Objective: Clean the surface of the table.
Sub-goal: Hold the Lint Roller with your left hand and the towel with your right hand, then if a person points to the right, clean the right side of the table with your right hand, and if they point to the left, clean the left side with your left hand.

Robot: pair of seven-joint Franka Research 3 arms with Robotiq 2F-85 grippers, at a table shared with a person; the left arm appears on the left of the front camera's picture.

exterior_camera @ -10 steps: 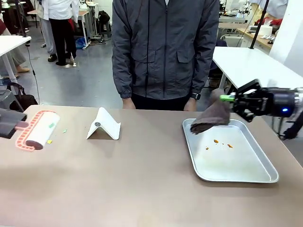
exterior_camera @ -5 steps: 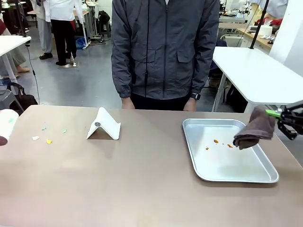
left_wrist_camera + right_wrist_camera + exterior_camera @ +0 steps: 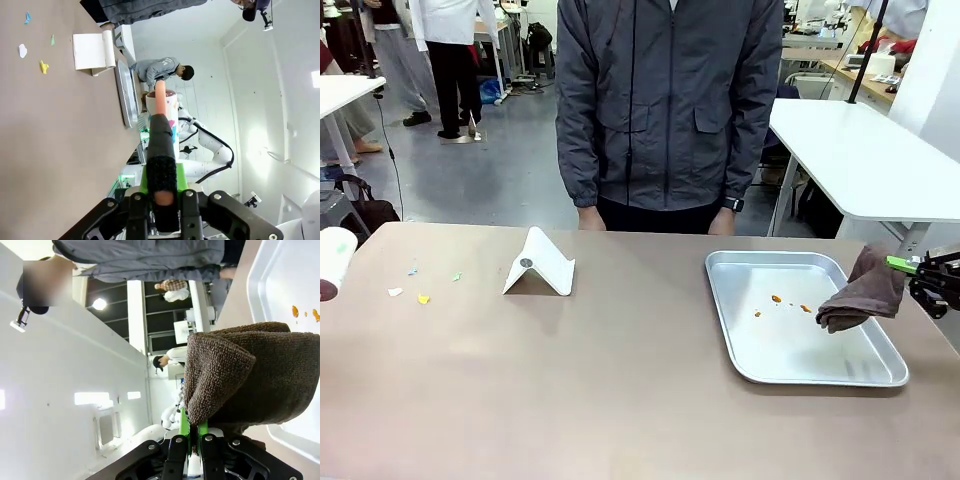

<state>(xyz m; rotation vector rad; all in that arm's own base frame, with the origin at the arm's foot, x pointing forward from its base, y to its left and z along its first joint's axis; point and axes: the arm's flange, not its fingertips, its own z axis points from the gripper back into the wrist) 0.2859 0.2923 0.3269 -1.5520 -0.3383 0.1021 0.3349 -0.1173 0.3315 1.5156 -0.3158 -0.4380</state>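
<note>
The taupe-brown table (image 3: 620,380) carries a few small paper scraps (image 3: 420,297) at its far left. My left gripper (image 3: 162,200) is shut on the black handle of a lint roller (image 3: 161,145); the roller's white end (image 3: 332,262) pokes in at the table's left edge. At the right edge, my right gripper (image 3: 923,270) is shut on a brown cloth (image 3: 860,295) that hangs over the right rim of a silver tray (image 3: 760,350). Its green fingers (image 3: 192,437) pinch the cloth (image 3: 240,375) from the side. Orange crumbs (image 3: 790,300) lie in the tray.
A white folded stand (image 3: 540,265) sits on the table left of centre. A person in a grey jacket (image 3: 670,100) stands at the far side, hands down behind the table edge. A white table (image 3: 860,150) stands beyond the right corner.
My right gripper has carried the cloth from the tray's far left corner to its right rim. The lint roller has left the scraps and drawn back past the left edge.
</note>
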